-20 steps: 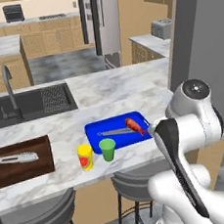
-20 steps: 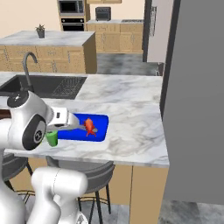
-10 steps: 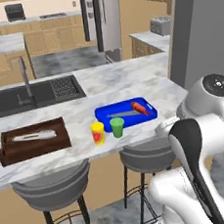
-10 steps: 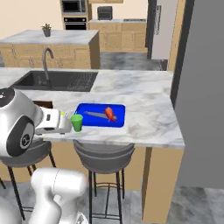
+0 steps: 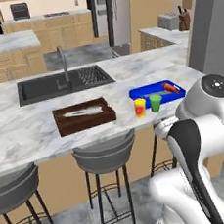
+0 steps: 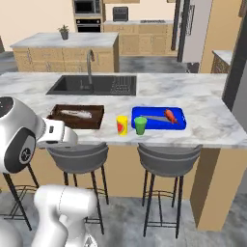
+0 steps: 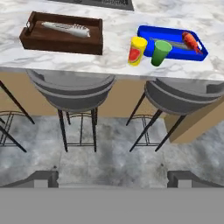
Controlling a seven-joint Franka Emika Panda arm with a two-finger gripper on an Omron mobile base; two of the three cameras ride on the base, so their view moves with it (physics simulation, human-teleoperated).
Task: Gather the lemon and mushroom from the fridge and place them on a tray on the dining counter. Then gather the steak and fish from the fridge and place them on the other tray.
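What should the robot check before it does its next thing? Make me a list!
1. Gripper open with nothing in it: ok.
2. Brown tray on the dining counter, easy to reach: ok.
3. Blue tray on the counter too: ok.
4. Lemon and mushroom on the brown tray: not ok, it holds a long pale thing.
5. Yellow cup and green cup upright, beside the blue tray: ok.
6. Fridge door open: cannot tell.

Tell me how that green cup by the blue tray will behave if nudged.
The green cup stands upright, taller than wide, tapering downward, so it would probably tip rather than slide. It looks empty and light. The yellow cup stands close beside it, so a sideways nudge might knock both.
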